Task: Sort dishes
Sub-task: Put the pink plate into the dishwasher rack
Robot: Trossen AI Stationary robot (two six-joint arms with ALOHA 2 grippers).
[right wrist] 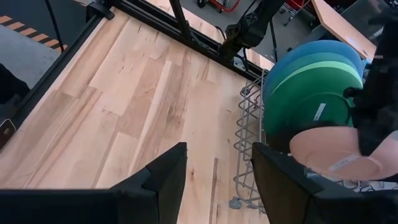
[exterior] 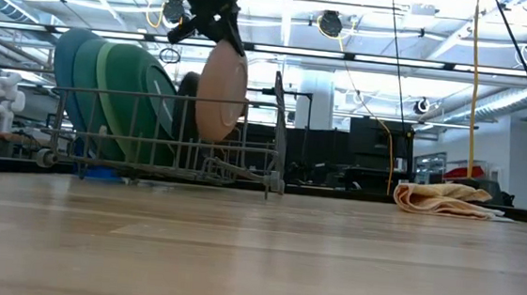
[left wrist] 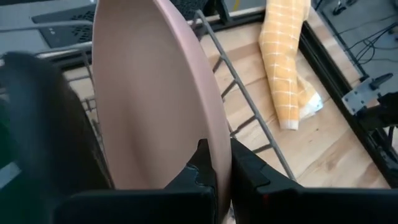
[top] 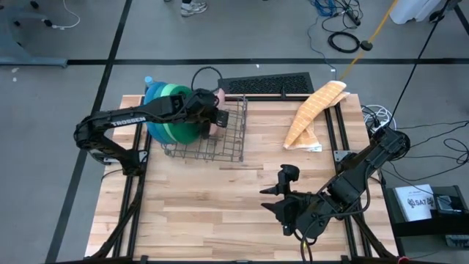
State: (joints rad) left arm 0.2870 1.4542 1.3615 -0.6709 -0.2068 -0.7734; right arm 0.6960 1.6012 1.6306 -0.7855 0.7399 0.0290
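A grey wire rack (top: 233, 139) stands at the table's far left. A blue plate (exterior: 63, 61), a light green plate (exterior: 86, 82) and a dark green plate (exterior: 131, 99) stand on edge in it, with a black plate (exterior: 188, 90) beside them. My left gripper (left wrist: 217, 158) is above the rack, shut on a pink plate (exterior: 223, 92). The pink plate also shows in the right wrist view (right wrist: 329, 152). My right gripper (right wrist: 217, 162) is open and empty over the table's near right part (top: 275, 199). My left gripper pinches the pink plate's rim (left wrist: 214, 134) between its two fingers, one finger on each face. The fingers come from above, pointing down. The plate hangs on edge below them, its lower edge (exterior: 215, 139) below the rack's top rail and above the rack's floor.
An orange checked cloth (top: 315, 110) lies at the far right, also in the low view (exterior: 443, 199). A blue bottle (top: 149, 81) lies behind the plates. A black mesh-panelled box sits past the far edge. Bare wood (top: 205, 205) fills the table's near half.
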